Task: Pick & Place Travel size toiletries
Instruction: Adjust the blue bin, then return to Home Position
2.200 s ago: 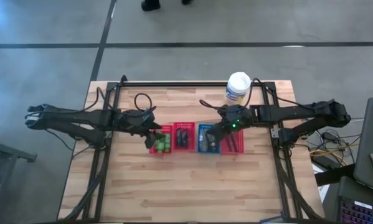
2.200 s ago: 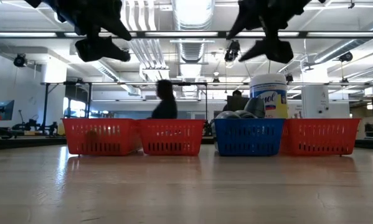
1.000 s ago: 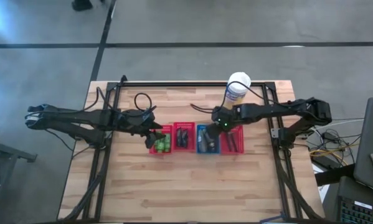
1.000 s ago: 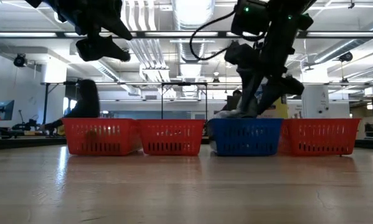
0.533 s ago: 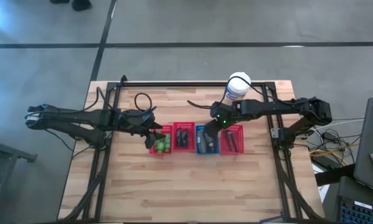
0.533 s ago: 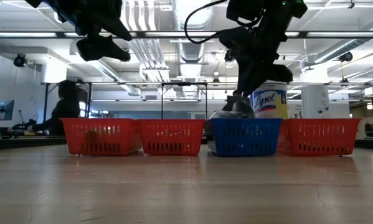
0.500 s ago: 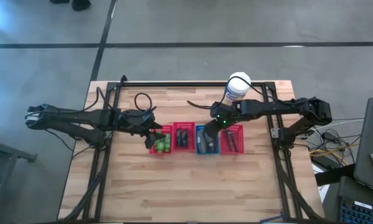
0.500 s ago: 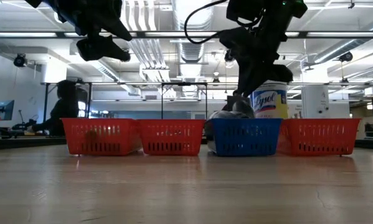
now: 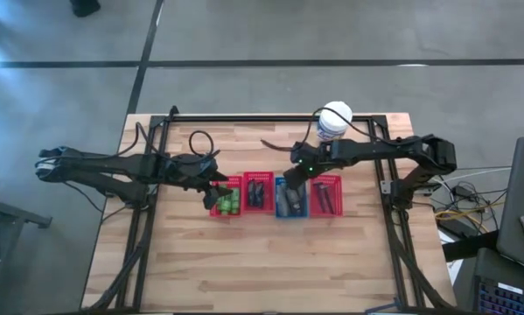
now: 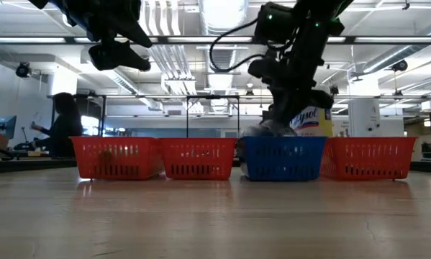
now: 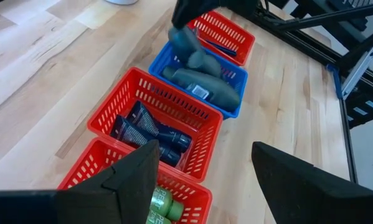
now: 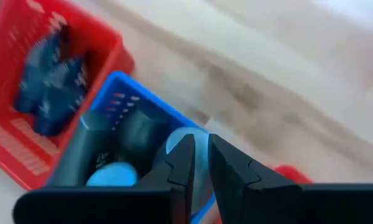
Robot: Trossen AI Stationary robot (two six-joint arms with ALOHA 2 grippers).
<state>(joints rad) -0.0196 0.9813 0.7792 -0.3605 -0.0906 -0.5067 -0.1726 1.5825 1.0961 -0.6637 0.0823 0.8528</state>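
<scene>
Four small baskets stand in a row on the table. A red one (image 9: 227, 198) holds bright green pieces, and a red one (image 9: 259, 192) holds dark blue packets. A blue one (image 9: 289, 199) holds grey oval tubes, and a red one (image 9: 327, 194) holds thin black sticks. My right gripper (image 12: 200, 146) is over the blue basket (image 11: 233, 78), shut on a grey tube (image 11: 185, 40). My left gripper (image 11: 205, 180) hangs open above the basket of green pieces (image 11: 164, 208), touching nothing. My right gripper pinches one grey tube by its upper end (image 11: 179, 32) between its two fingers. The fingers come from above, pointing steeply down. The tube hangs below them, tilted, just over the other tubes (image 11: 205, 84) in the blue basket. Whether its lower end is clear of them I cannot tell.
A large white canister (image 9: 332, 121) with a yellow-blue label stands behind the baskets at the far right. A black frame (image 9: 262, 119) runs around the table's edges. Bare wood (image 9: 262, 262) lies in front of the baskets. A person (image 10: 62, 122) sits in the room beyond.
My right gripper has shut on a grey tube in the blue basket. It has moved down, rolling somewhat, and has drawn the tube up from the pile.
</scene>
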